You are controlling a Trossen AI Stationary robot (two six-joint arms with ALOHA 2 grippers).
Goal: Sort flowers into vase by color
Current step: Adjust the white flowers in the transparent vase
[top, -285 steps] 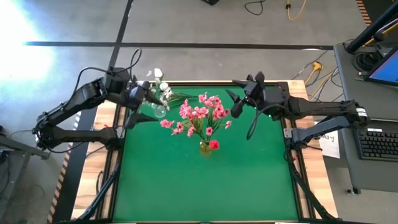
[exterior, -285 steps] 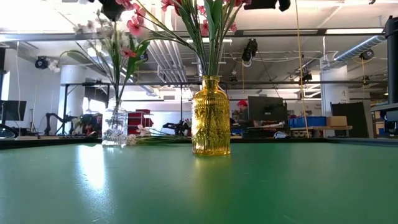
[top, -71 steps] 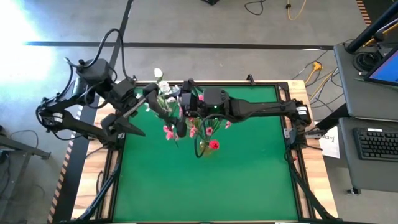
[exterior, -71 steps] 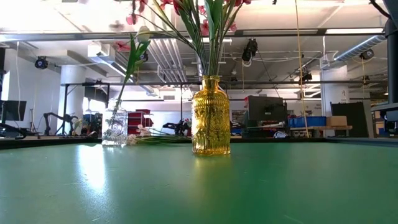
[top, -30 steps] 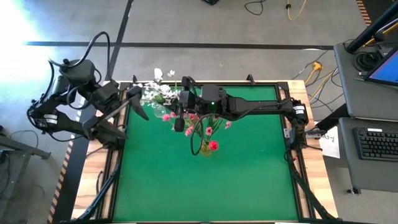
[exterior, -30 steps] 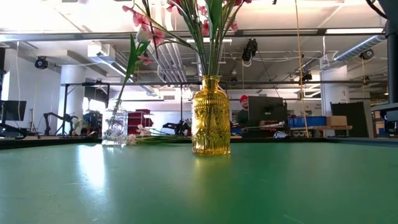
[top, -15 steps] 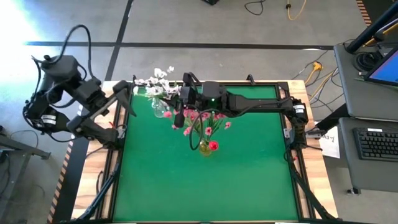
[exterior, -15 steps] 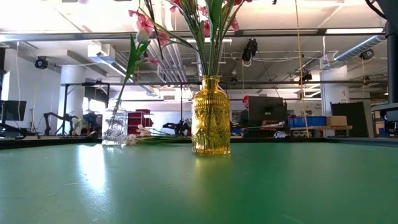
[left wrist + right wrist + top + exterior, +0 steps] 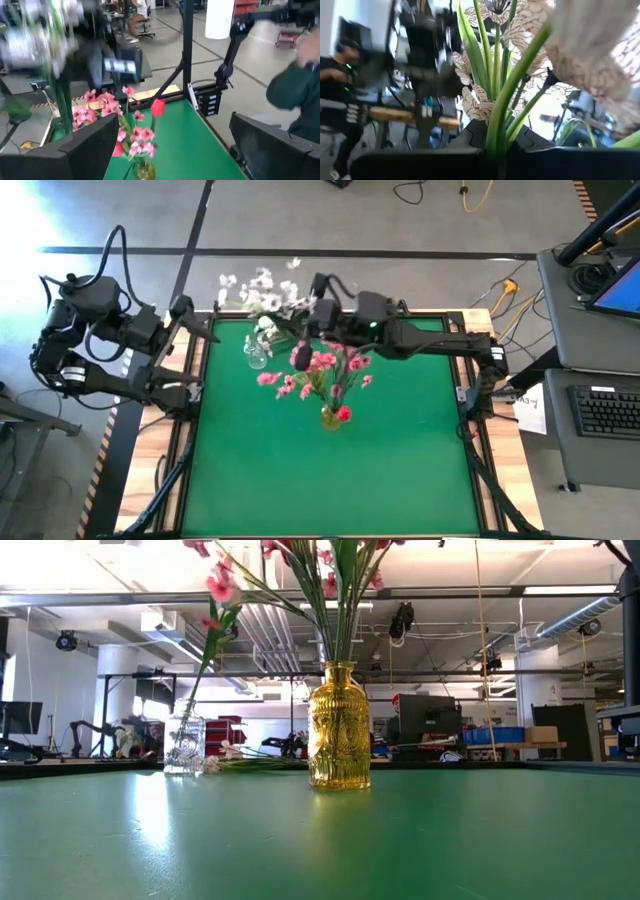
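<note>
My right gripper (image 9: 303, 332) is shut on a white blossom spray (image 9: 260, 288), held high over the table's far left part. The spray's green stems (image 9: 496, 125) run up from between the fingers in the right wrist view. Below stands a clear glass vase (image 9: 257, 356), which holds one green stem (image 9: 203, 660). An amber vase (image 9: 339, 726) at mid-table holds pink blossom sprays (image 9: 322, 368) and a red tulip (image 9: 344, 413). My left gripper (image 9: 192, 318) stands open and holds nothing, beyond the table's far left corner. My right gripper pinches the white spray's bundled green stems (image 9: 495, 145) between its two fingers. It comes from the table's right side, pointing left and slightly upward. The spray is lifted clear, and its blossoms (image 9: 262, 280) stand out past the fingers toward the far left corner.
Loose flower stems (image 9: 255, 764) lie on the green mat behind the vases. The mat's near half (image 9: 330, 480) holds no objects. A person in dark clothes (image 9: 295, 95) is beside the table in the left wrist view. A desk with a keyboard (image 9: 610, 412) is to the right.
My right gripper has moved left toward the clear vase, shut on the white spray and lifted it out of that vase. My left arm has pulled back toward the table's left edge and turned its wrist, its gripper staying open.
</note>
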